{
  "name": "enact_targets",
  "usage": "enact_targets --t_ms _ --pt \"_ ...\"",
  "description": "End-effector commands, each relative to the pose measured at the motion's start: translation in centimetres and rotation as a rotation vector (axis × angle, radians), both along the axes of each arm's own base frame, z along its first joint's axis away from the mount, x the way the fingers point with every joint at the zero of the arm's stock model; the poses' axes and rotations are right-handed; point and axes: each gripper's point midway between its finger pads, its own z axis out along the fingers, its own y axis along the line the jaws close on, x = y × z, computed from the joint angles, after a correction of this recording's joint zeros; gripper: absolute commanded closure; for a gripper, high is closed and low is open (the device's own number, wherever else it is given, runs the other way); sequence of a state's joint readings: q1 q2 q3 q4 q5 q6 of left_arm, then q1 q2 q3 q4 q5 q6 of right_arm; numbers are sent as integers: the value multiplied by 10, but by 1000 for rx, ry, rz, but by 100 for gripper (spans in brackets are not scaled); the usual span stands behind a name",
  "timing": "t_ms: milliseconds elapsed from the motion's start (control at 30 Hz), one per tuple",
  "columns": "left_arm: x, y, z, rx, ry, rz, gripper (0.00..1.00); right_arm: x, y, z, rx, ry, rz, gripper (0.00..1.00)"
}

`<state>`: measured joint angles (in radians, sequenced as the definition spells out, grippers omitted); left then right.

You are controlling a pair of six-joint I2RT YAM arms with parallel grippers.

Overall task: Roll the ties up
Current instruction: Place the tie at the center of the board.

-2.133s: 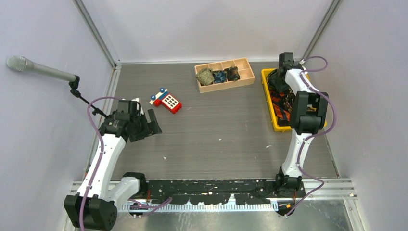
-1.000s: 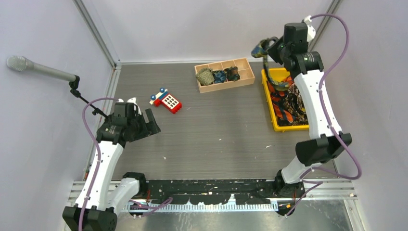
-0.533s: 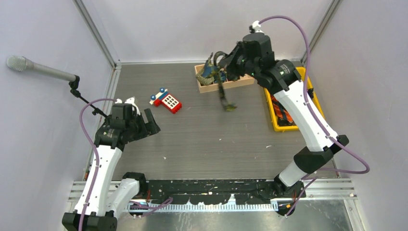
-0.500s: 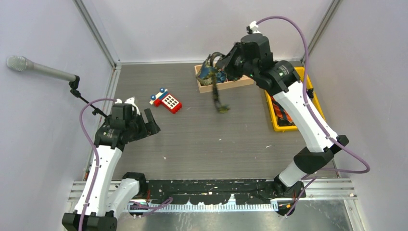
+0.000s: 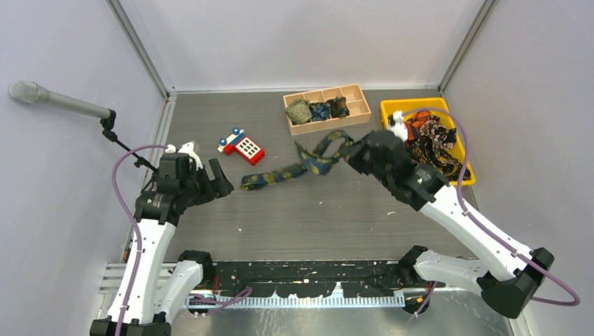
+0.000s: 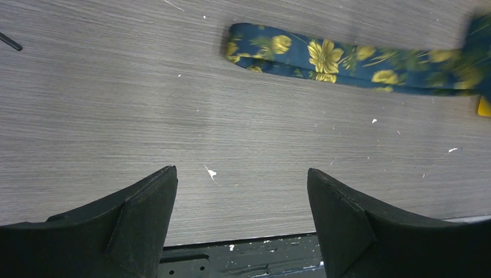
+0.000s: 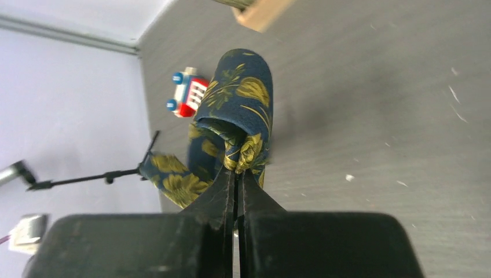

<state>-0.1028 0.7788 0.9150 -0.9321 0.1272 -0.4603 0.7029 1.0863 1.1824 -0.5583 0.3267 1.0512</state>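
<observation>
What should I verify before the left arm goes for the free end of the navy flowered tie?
1. Grip: right end effector shut on the navy fabric tie with yellow flowers: ok.
2. Receiving side: left end effector open, nothing between its fingers: ok.
3. Free end lying flat ahead of the left end effector: ok.
4. Tie laid out straight for rolling: not ok, it loops and folds near the right end effector.
5. Red-and-blue toy phone apart from the tie: ok.
6. Whether the held end is the wide or the narrow one: cannot tell.
</observation>
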Motion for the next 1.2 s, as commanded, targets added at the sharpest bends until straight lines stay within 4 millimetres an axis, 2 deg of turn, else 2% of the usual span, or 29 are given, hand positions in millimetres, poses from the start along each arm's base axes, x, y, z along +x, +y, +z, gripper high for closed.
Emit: enact_targets --t_ms 0,100,233,467,567,767,1000,1167 --pt "5 -7 5 -19 -31 -42 16 5 -3 -57 160 64 -133 99" --pt "6 -8 2 -21 -15 -47 16 -5 8 -108 139 169 -80 99" --pt "7 -10 -1 -26 0 -53 16 -13 11 -151 119 231 -52 99" --pt "9 -10 -3 -31 6 -47 17 -14 32 -184 174 250 26 99" --pt "9 -10 -4 -29 8 -46 18 -16 47 -193 239 270 71 99" --pt "10 -11 -7 -32 27 -51 18 -23 67 -192 249 277 186 99" --pt "12 -10 -13 -23 51 -38 19 -30 64 -194 118 221 296 99" --pt "11 -15 -18 -27 81 -61 21 -42 78 -191 161 192 405 100"
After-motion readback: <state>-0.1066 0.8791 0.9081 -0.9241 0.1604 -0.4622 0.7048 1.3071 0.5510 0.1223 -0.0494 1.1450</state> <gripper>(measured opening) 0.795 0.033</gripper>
